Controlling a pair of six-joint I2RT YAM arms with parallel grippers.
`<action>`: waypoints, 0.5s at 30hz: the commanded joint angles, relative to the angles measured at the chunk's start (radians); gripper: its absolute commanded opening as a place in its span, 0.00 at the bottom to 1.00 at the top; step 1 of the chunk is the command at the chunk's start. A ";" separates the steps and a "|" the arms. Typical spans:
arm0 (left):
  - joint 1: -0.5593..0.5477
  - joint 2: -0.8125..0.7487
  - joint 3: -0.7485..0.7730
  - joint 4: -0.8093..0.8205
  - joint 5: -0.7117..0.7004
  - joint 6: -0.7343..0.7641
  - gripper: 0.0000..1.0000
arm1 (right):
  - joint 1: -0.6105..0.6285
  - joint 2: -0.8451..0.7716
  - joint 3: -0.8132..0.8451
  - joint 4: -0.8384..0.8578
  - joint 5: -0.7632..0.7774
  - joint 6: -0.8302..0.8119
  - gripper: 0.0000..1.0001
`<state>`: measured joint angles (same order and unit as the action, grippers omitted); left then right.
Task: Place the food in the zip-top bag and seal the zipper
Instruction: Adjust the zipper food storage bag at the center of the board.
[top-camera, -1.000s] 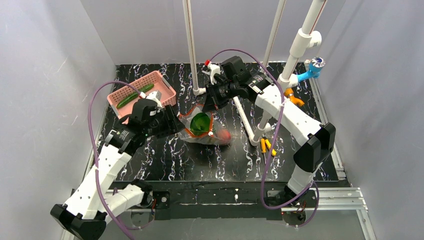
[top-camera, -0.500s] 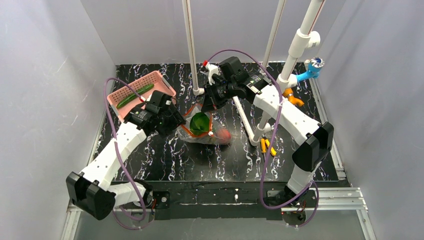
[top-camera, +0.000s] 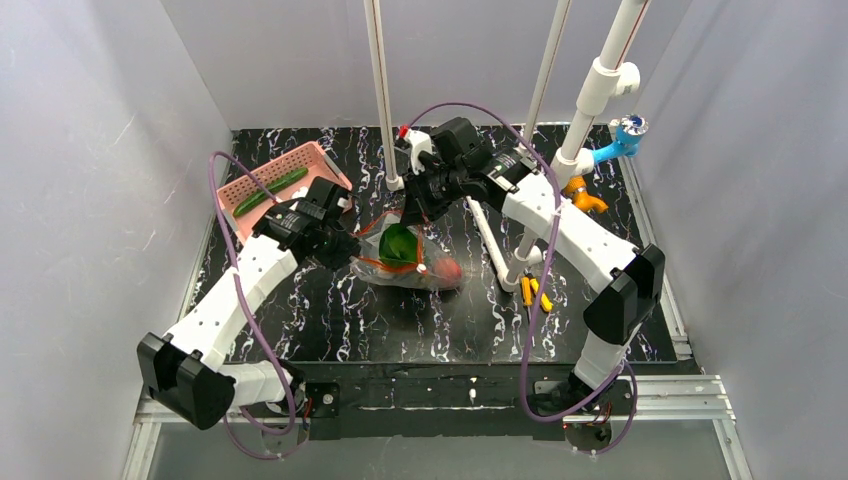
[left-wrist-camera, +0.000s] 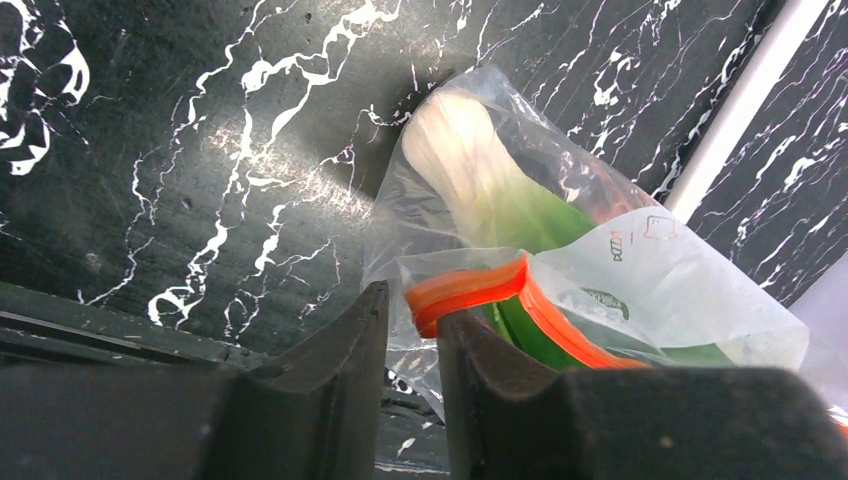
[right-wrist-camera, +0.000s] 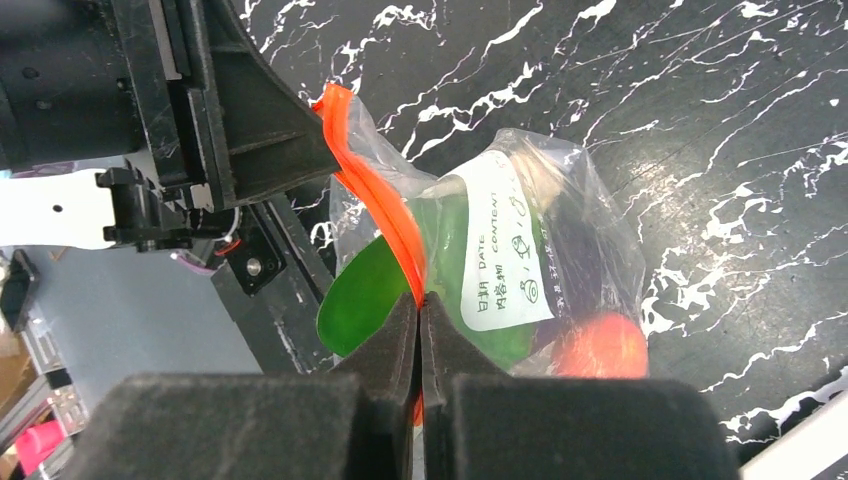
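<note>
The zip-top bag (top-camera: 392, 268) lies on the black marbled counter (top-camera: 400, 325) near its middle, held at its mouth by the right tool only. The right tool (right-wrist-camera: 420, 300) is clamped tight on the zipper (right-wrist-camera: 372, 185). Its two black fingers are pressed together with the red-orange strip between them, partway along the strip's length. The left tool (left-wrist-camera: 412, 305) sits at the strip's far end. Its jaws stand a narrow gap apart, and the end of the zipper and a fold of clear film lie in that gap. No pinch shows there. In the right wrist view, one finger of the left tool reaches up to the zipper's end.

Inside the bag, the bok choy (left-wrist-camera: 455, 150) lies with its white stem toward the closed bottom and its green leaves up at the mouth. One leaf pokes out past the zipper beside the right tool's fingers. The tomato (right-wrist-camera: 600, 345) rests low in the bag, below the white printed label (right-wrist-camera: 505, 250), and the dark eggplant (right-wrist-camera: 590, 235) lies just beside the label. The mouth of the bag gapes between the two tools.

The cucumber (top-camera: 270, 190) is not in the bag. It lies slantwise in the pink basket (top-camera: 312, 160), which stands on the counter's far left, behind the left arm and apart from the bag.
</note>
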<state>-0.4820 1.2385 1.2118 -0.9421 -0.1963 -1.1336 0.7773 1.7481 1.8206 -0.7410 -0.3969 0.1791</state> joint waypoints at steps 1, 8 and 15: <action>-0.003 -0.020 0.034 -0.052 -0.038 -0.014 0.18 | 0.032 -0.005 0.049 -0.002 0.089 -0.048 0.01; -0.001 -0.141 -0.014 0.038 0.004 0.081 0.00 | 0.059 -0.030 0.019 0.016 0.157 -0.117 0.01; 0.024 -0.457 -0.173 0.167 -0.060 0.147 0.00 | 0.059 -0.042 -0.005 0.020 0.233 -0.232 0.01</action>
<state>-0.4789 0.9684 1.1339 -0.8661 -0.1963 -1.0531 0.8391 1.7481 1.8221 -0.7444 -0.2340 0.0364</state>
